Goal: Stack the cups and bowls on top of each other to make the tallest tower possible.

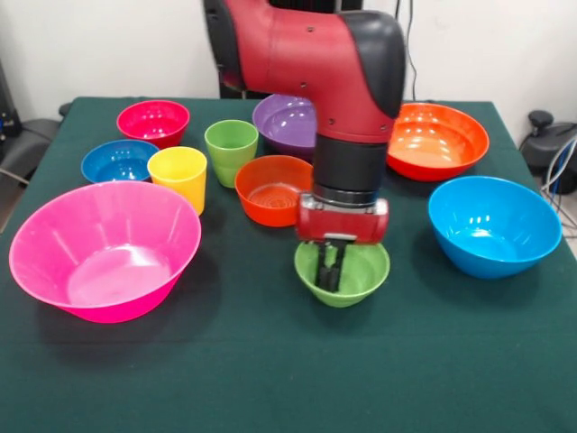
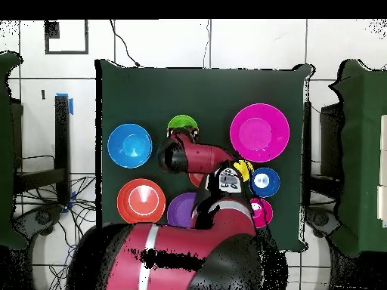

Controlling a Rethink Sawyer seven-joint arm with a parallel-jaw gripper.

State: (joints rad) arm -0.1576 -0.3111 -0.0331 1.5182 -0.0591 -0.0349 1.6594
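My gripper [image 1: 331, 267] reaches down into the small light-green bowl [image 1: 343, 275], which stands on the green cloth near the middle; its two fingers are close together inside the bowl. In the overhead view the arm hides the gripper and only the bowl's rim [image 2: 181, 121] shows. The small orange-red bowl [image 1: 269, 188] stands just behind it. The yellow cup [image 1: 178, 176] and the light-green cup [image 1: 231, 149] stand upright side by side at the left. The large light-blue bowl [image 1: 494, 225] is on the right. Every bowl stands by itself; no nested pile shows.
The large pink bowl [image 1: 104, 248] is at the front left, with the small dark-blue bowl [image 1: 119, 162] and the magenta-red bowl [image 1: 153, 120] behind it. The purple bowl [image 1: 281, 122] and the large orange bowl [image 1: 437, 140] are at the back.
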